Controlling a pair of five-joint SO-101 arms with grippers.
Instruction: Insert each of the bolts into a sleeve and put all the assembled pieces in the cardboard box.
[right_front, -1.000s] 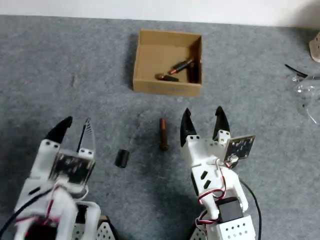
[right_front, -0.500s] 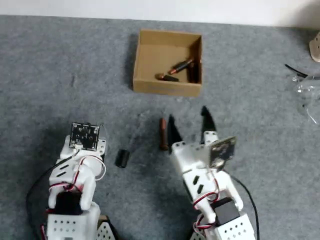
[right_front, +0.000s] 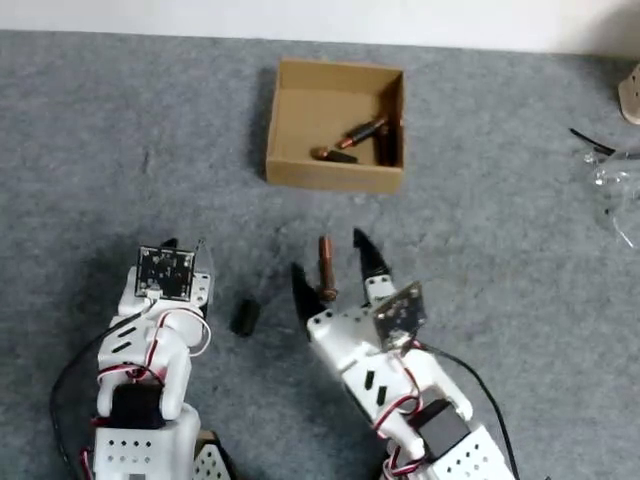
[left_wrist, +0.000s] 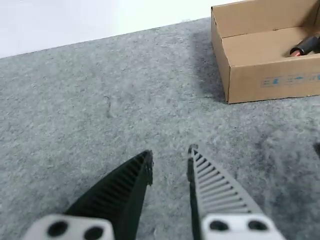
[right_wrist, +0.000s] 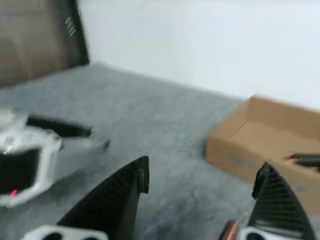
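Observation:
A copper-coloured bolt (right_front: 326, 265) lies on the grey mat in front of the cardboard box (right_front: 300, 170). My right gripper (right_front: 333, 270) is open wide, one finger on each side of the bolt, not touching it. In the right wrist view the bolt's end (right_wrist: 230, 231) shows beside one finger, below the right gripper (right_wrist: 204, 170). A black sleeve (right_front: 245, 316) lies left of the bolt. My left gripper (right_front: 185, 244) sits left of the sleeve, open by a narrow gap (left_wrist: 170, 157) and holding nothing. Assembled pieces (right_front: 352, 135) lie inside the box (left_wrist: 265, 75).
Crinkled clear plastic (right_front: 612, 180) and a pale wooden object (right_front: 630, 95) sit at the right edge. A thin dark wire (right_front: 270, 260) lies by the clear plastic. The left arm (right_wrist: 30, 155) shows in the right wrist view. Open mat stretches left of the box.
My right arm has swung left, so its open fingers now straddle the bolt. The left arm came down and swung a little right a second ago and has held still since.

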